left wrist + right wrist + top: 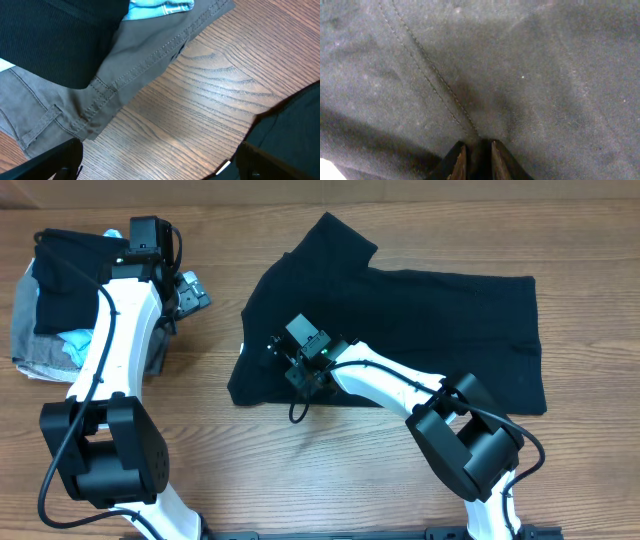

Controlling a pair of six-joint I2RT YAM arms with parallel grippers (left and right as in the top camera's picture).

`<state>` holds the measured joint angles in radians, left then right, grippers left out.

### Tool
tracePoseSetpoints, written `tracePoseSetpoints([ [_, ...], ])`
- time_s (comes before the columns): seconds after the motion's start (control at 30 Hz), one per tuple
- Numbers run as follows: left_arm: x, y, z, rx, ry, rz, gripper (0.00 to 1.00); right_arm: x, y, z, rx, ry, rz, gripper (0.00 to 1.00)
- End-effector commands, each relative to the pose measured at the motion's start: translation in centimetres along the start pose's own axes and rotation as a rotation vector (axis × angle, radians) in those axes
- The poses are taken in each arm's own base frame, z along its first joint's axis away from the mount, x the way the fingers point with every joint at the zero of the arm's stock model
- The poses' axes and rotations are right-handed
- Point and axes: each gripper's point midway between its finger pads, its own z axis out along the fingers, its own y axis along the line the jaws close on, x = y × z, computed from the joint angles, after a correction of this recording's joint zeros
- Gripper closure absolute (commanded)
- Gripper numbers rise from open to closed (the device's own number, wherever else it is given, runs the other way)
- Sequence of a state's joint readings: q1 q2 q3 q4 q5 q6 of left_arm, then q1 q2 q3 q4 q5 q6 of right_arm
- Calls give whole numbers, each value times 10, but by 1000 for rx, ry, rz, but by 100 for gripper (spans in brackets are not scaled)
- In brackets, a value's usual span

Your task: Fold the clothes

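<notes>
Counter (300,480): brown wood-grain top with the grain running side to side. It fills the overhead view to the edges. There is a pale sheen on the bare wood under the left gripper (160,169).

Shirt (440,330): black, spread flat on the counter. From the right gripper (476,161) it extends to the right and toward the far side. One sleeve points away from the gripper at the far edge.

Right gripper: down on the shirt's near-left part. The jaws are almost together with a ridge of black cloth pinched between them. A stitched seam (435,75) runs straight out ahead of the fingers.

Left gripper: jaws spread wide with nothing in them, over bare wood. Just to its left is a pile made up of a grey garment (50,110) with double stitching, a blue garment (160,7) and dark cloth (50,40) on top. The shirt's edge lies to its right.
</notes>
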<state>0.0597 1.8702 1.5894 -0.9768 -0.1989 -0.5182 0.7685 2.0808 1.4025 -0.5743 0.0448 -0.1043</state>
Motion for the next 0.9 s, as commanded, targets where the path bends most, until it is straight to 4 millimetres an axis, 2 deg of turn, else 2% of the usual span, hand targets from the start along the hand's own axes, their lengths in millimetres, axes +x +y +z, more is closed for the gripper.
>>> tracePoseSetpoints([
  [0.0,2,0,5,-13,10,-9,0,-12,2,-5,1,-34,11,83],
  [0.2,2,1,5,-14,11,-9,0,-20,2,-13,2,-63,21,96],
  [0.4,2,1,5,-14,11,-9,0,-25,1,-17,3,-77,23,96],
  [0.5,2,0,5,-13,10,-9,0,-23,1,-17,1,-71,23,87],
  [0.6,2,1,5,-14,11,-9,0,-19,7,-17,-31,-54,20,69],
  [0.73,2,1,5,-14,11,-9,0,-16,20,-16,-101,-45,19,64],
  [0.87,2,1,5,-14,11,-9,0,-12,21,-13,-105,-34,21,62],
])
